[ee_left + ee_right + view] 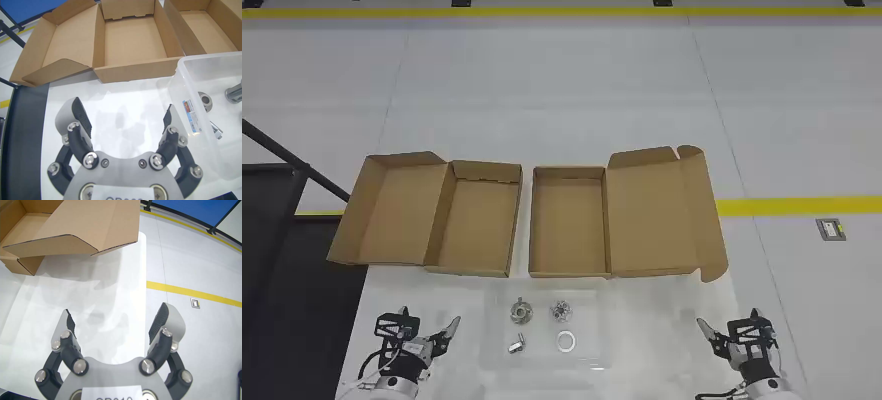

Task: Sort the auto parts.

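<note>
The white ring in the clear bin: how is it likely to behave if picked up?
The white ring lies flat on the floor of the clear bin, so it offers little height to pinch and may slide on the smooth plastic. It looks thin, so probably light. Being round, it could roll if dropped on edge.

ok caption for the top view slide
Empty cardboard boxes behind a clear tub of metal parts, left gripper and right gripper open either side
</note>
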`<state>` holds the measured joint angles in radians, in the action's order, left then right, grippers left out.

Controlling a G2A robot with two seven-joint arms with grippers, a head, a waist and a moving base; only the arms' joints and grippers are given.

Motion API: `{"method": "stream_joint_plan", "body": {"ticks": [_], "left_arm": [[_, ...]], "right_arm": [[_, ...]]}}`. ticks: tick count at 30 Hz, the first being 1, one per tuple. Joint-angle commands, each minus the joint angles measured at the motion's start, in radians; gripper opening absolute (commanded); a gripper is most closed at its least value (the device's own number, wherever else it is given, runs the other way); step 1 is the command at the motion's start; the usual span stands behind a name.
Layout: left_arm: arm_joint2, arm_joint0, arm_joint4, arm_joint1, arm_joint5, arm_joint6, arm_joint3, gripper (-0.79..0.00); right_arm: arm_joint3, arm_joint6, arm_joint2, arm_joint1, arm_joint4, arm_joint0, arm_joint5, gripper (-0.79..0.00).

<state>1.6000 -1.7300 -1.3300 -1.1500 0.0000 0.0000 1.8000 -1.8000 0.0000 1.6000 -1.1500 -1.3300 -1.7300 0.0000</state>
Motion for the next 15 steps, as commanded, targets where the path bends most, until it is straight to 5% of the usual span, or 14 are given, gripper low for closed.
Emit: {"method": "stream_joint_plan", "body": {"ticks": [1, 9, 15], "left_arm": [[0.0, 0.0, 0.0, 0.0, 0.0, 0.0, 0.0, 0.0], [0.0, 0.0, 0.0, 0.0, 0.0, 0.0, 0.0, 0.0], [0.014, -0.021, 0.002, -0.003, 0.009, 0.064, 0.022, 0.0]], "right_arm": [[0.0, 0.0, 0.0, 0.0, 0.0, 0.0, 0.0, 0.0], [0.0, 0.0, 0.0, 0.0, 0.0, 0.0, 0.0, 0.0], [-0.169, -0.062, 0.026, 0.004, -0.047, -0.028, -0.055, 0.0]]}}
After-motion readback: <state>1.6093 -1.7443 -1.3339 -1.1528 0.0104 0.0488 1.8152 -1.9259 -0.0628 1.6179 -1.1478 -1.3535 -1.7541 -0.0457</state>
